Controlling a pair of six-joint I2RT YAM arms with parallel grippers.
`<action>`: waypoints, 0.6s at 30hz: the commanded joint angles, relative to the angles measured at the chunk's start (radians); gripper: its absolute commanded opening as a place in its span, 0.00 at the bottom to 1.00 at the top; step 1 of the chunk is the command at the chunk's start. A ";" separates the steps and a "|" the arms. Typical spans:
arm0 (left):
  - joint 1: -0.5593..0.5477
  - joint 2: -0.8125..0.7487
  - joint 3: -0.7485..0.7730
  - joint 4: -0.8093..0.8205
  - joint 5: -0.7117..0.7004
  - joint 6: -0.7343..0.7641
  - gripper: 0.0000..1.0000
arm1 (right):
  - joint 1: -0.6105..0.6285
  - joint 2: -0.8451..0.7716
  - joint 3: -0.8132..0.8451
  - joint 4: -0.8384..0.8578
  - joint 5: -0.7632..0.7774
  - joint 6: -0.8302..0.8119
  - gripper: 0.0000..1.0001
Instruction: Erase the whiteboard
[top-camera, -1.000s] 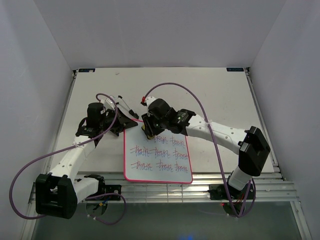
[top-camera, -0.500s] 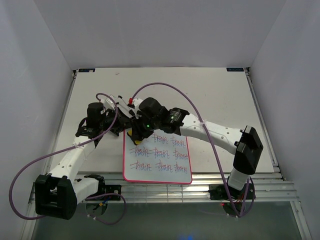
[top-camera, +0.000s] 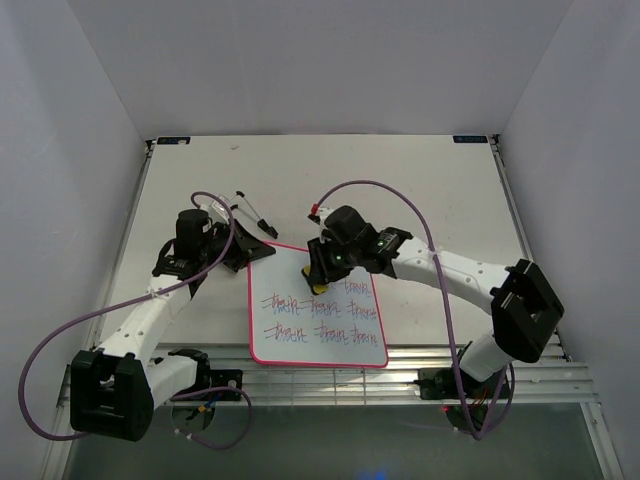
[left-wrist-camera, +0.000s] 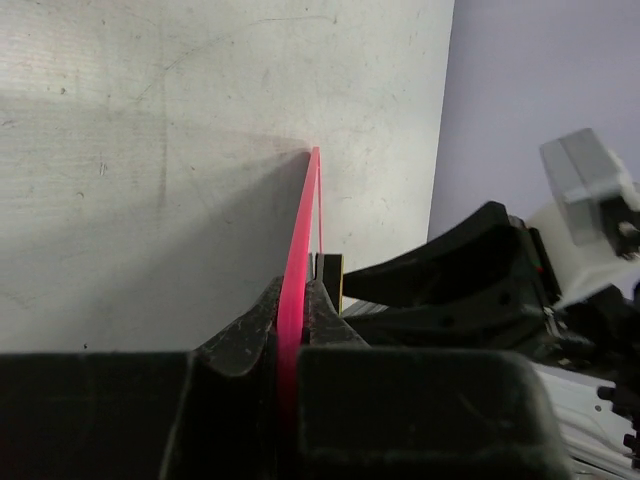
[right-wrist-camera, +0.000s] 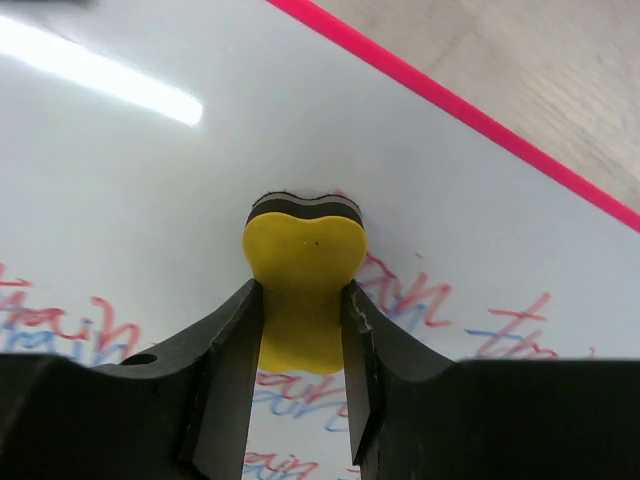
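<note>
The handwriting on the whiteboard runs in three rows of red over blue strokes; in the right wrist view one repeated word looks like "train", though the rest is too smeared to read. The whiteboard is a flat, glossy white rectangle with rounded corners and a thin pink-red rim, held tilted up off the pale table close to its near edge, a little left of the middle. The strip of its face along the far edge is bare white. The left gripper has its black fingers pinched on the rim at the board's far left corner. The right gripper squeezes a soft yellow sponge with a dark base layer, its sides pressed in between the fingers, the base touching the board at the far row of writing
</note>
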 joint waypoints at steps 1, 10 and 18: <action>-0.015 -0.066 0.017 0.139 -0.061 0.059 0.00 | -0.056 -0.012 -0.168 -0.059 0.028 0.000 0.29; -0.015 -0.065 -0.002 0.119 -0.068 0.072 0.00 | -0.257 -0.095 -0.475 0.060 -0.081 -0.030 0.29; -0.015 -0.042 -0.055 0.130 -0.115 0.042 0.00 | -0.234 -0.077 -0.363 0.098 -0.223 -0.007 0.28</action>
